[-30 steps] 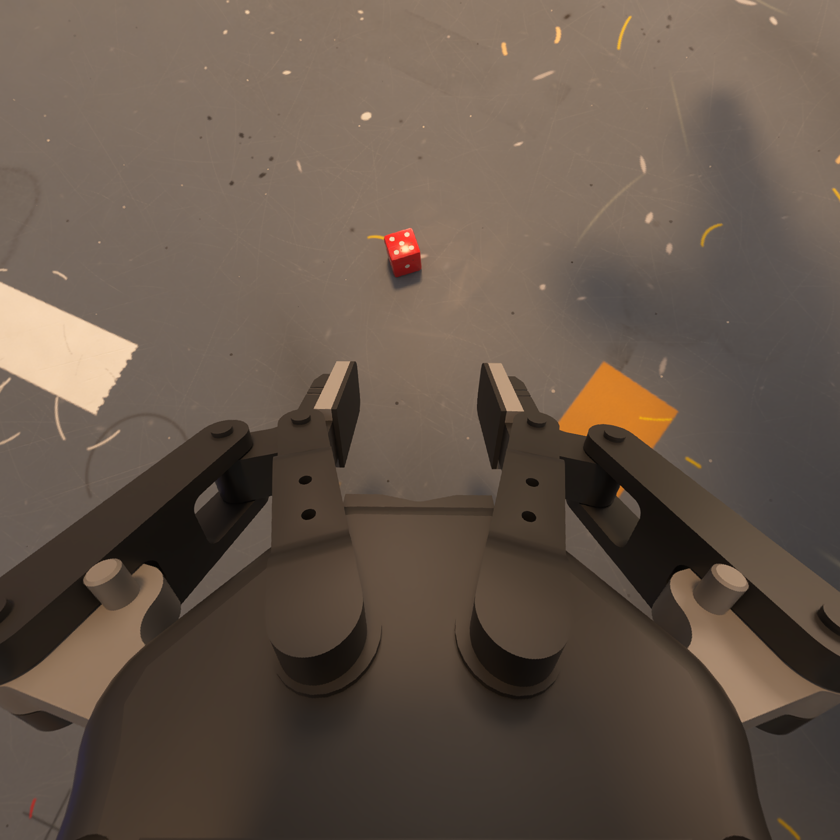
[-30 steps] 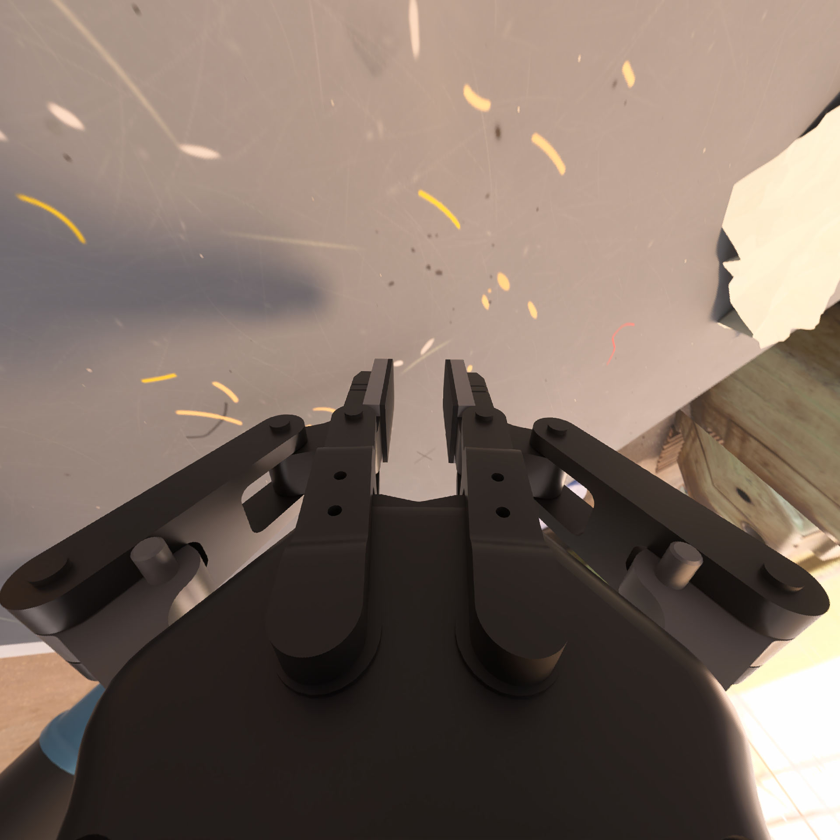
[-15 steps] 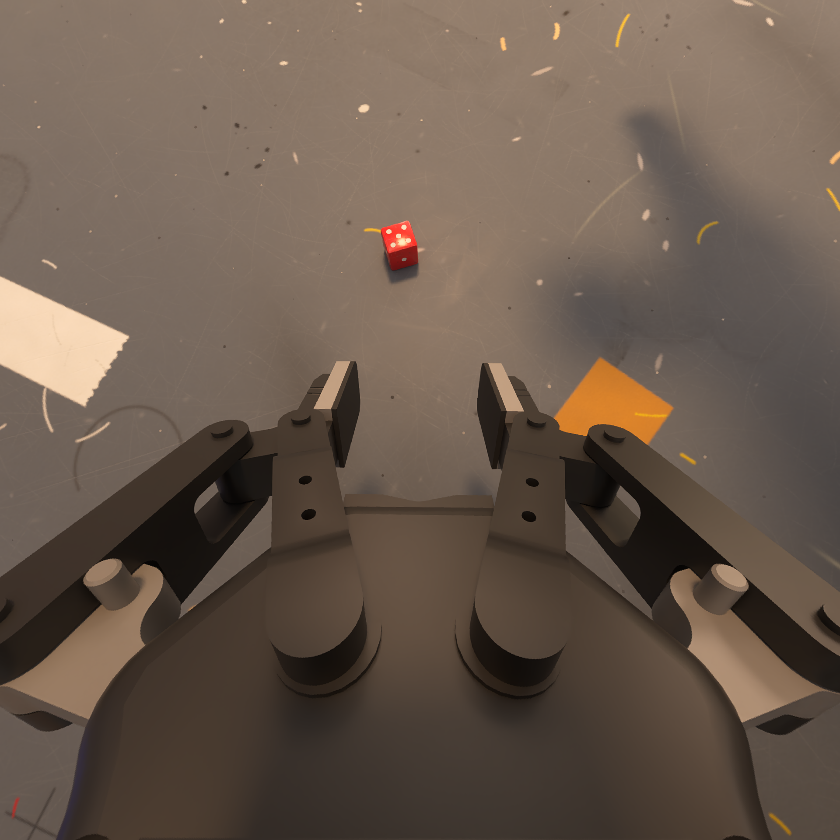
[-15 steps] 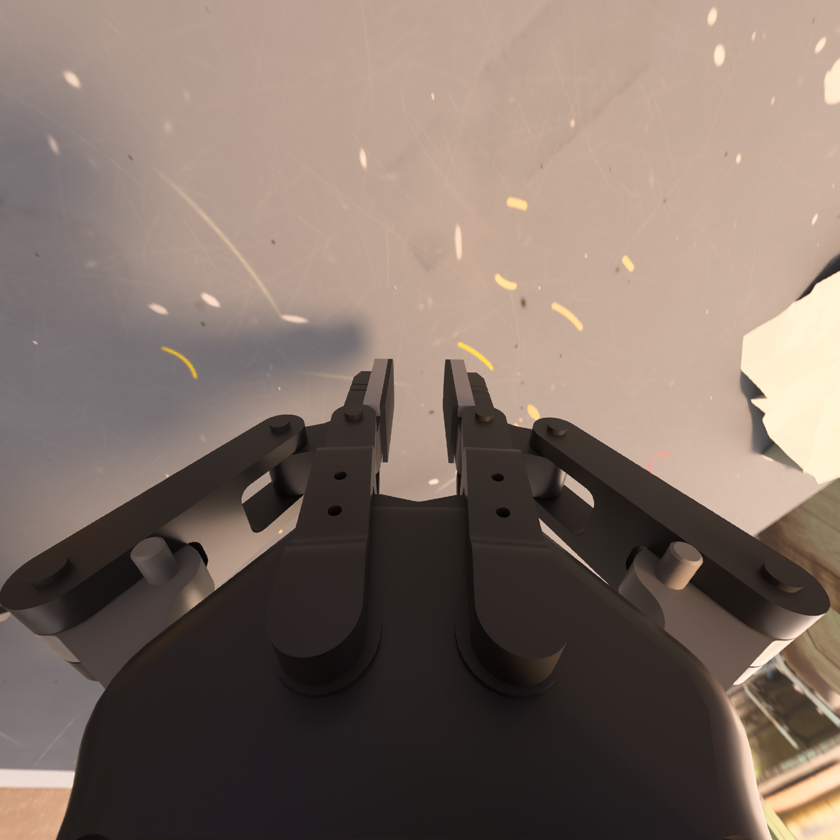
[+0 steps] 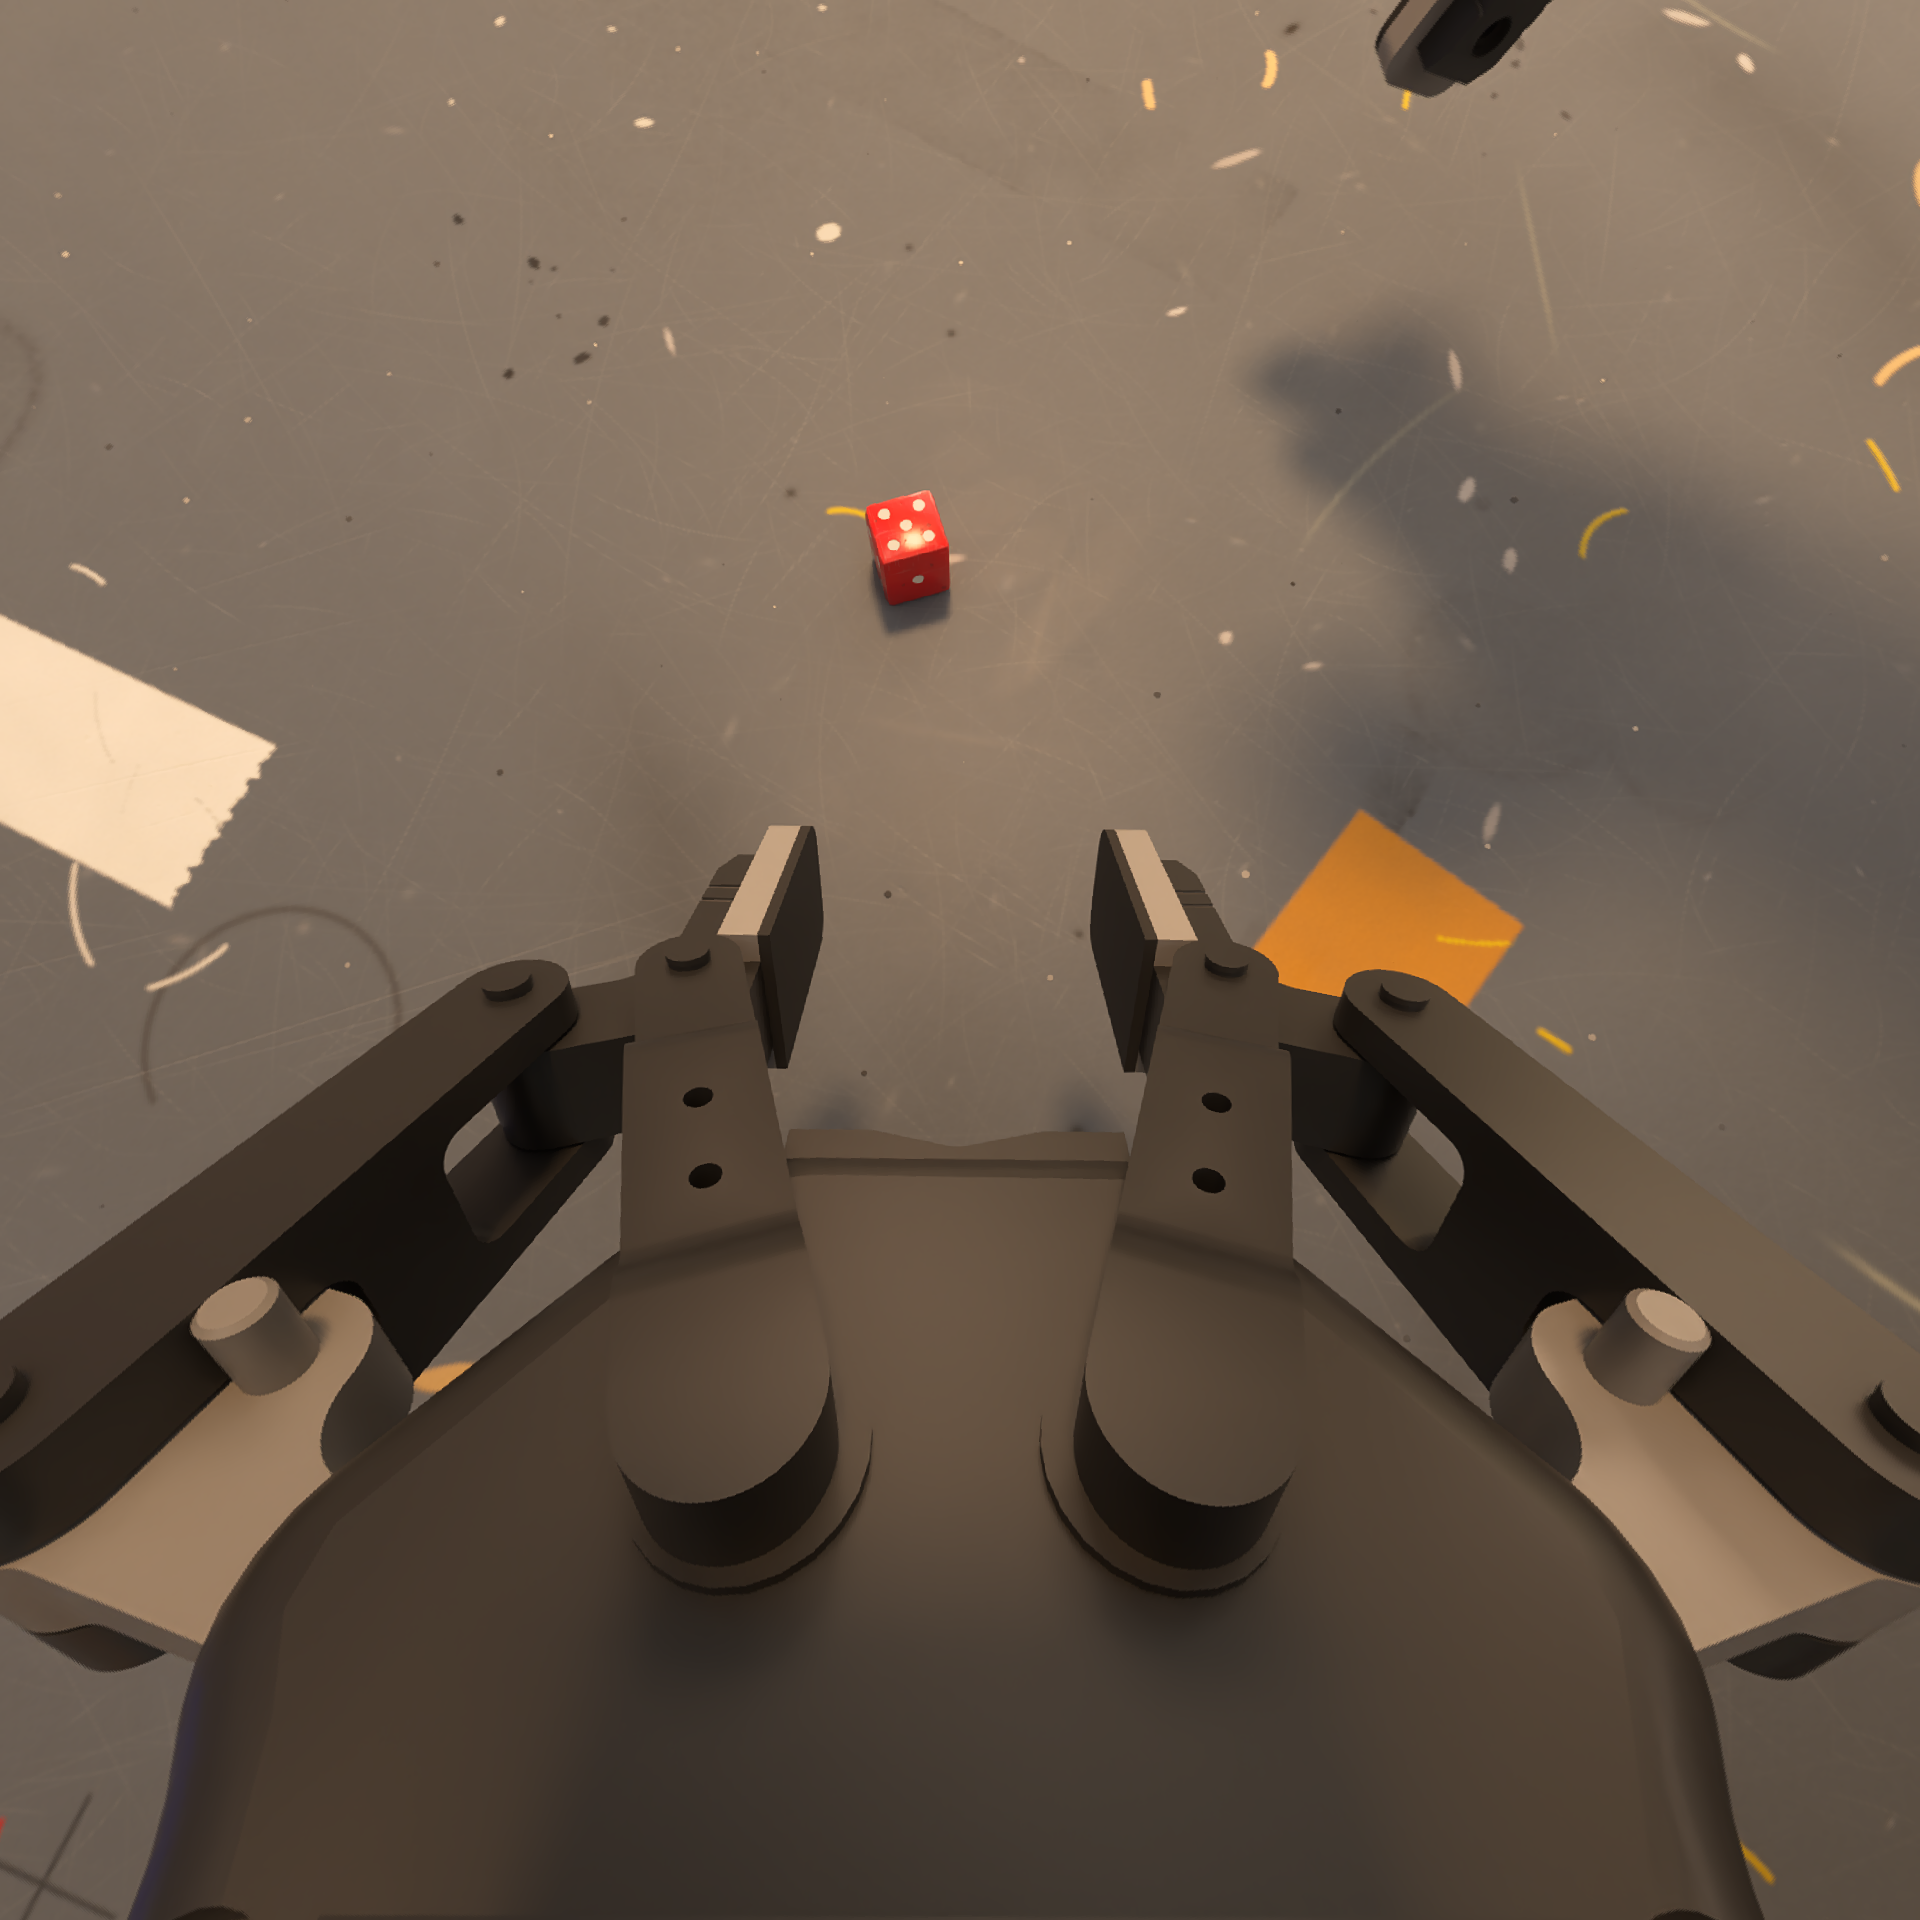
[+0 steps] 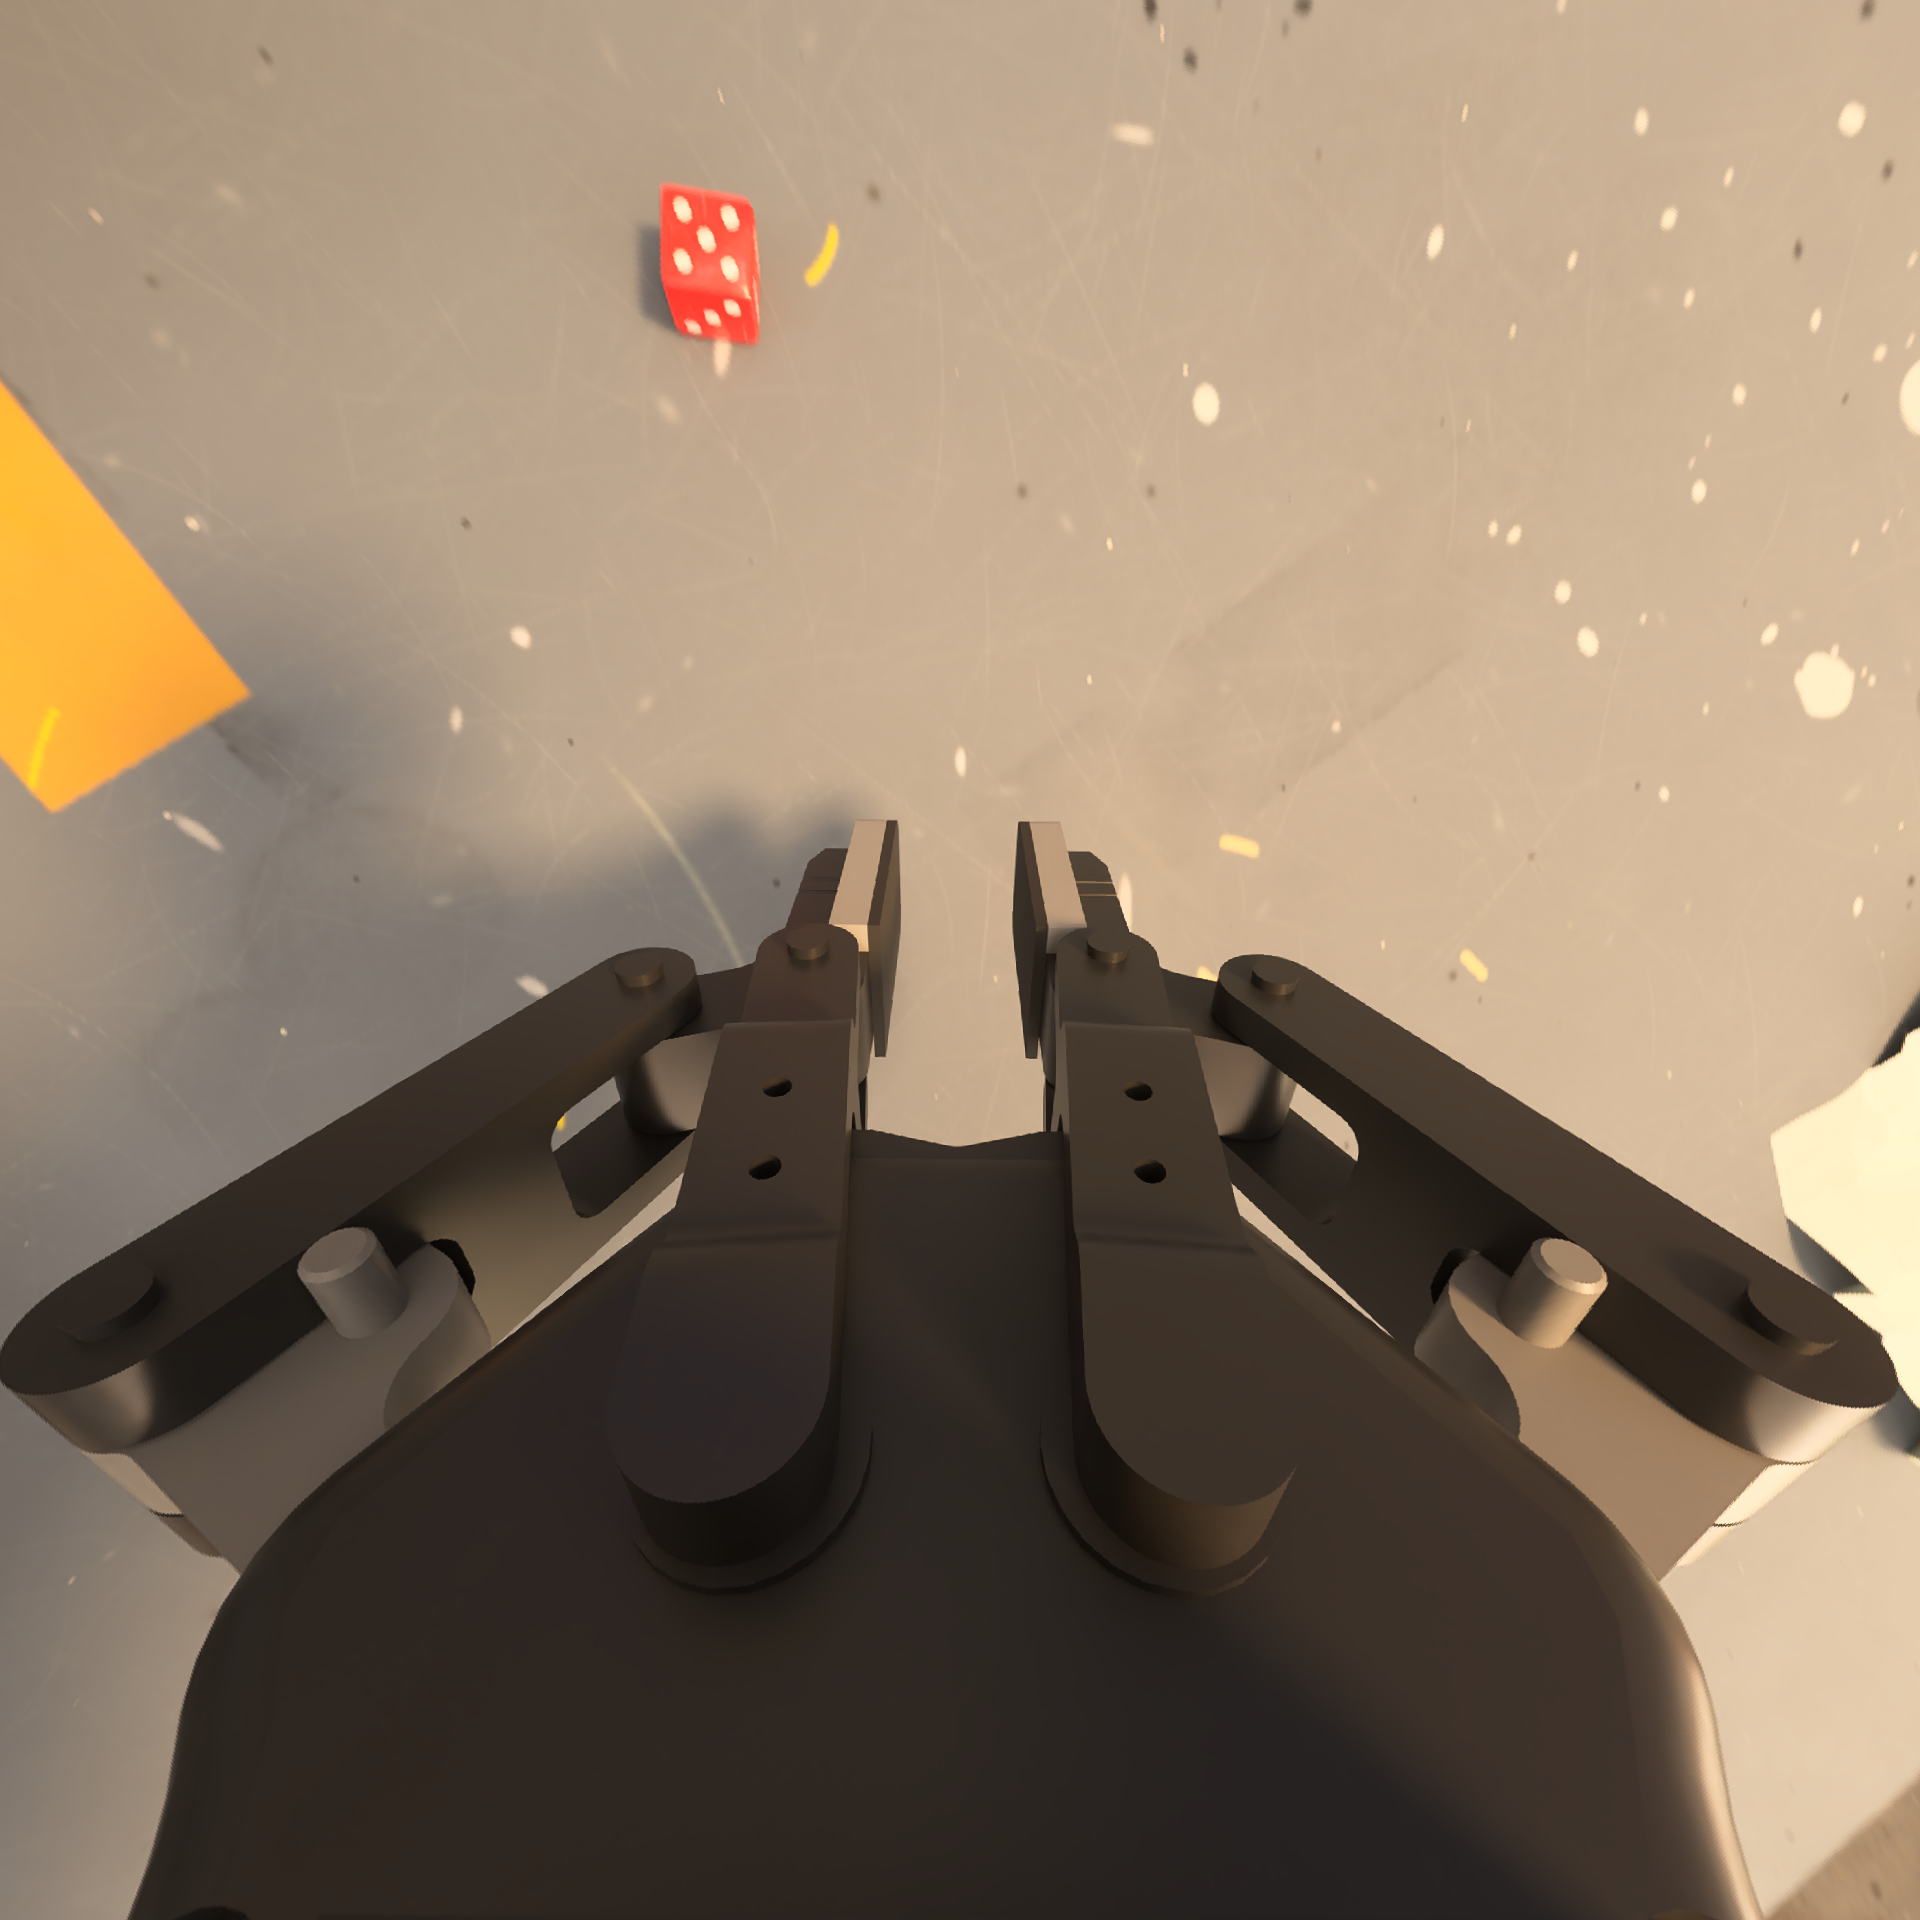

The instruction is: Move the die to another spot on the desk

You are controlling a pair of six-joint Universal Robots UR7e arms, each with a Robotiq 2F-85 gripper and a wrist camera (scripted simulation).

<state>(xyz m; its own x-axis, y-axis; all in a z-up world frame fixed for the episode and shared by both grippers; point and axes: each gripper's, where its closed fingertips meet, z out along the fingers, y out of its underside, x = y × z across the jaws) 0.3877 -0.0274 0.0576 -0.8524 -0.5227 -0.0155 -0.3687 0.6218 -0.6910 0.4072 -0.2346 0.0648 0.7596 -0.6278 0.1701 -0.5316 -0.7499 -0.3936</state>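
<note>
A small red die (image 5: 909, 545) with white pips rests on the scuffed grey desk (image 5: 520, 468). In the left wrist view it lies ahead of my left gripper (image 5: 956, 862), slightly left of centre and well clear of the fingertips. The left gripper is wide open and empty. In the right wrist view the die (image 6: 709, 262) lies far ahead and to the left of my right gripper (image 6: 956, 862). Its jaws stand a narrow gap apart with nothing between them. A dark part of the right gripper (image 5: 1455, 42) shows at the top edge of the left wrist view.
An orange flat patch (image 5: 1392, 914) lies on the desk right of the left fingers; it also shows in the right wrist view (image 6: 83, 623) at the left. A white tape strip (image 5: 104, 758) lies at the left. Crumpled white paper (image 6: 1860, 1195) sits at the right edge.
The right wrist view has swept across the desk, bringing the die and orange patch into view. The right gripper's part has entered the left wrist view's top. The left gripper barely moved.
</note>
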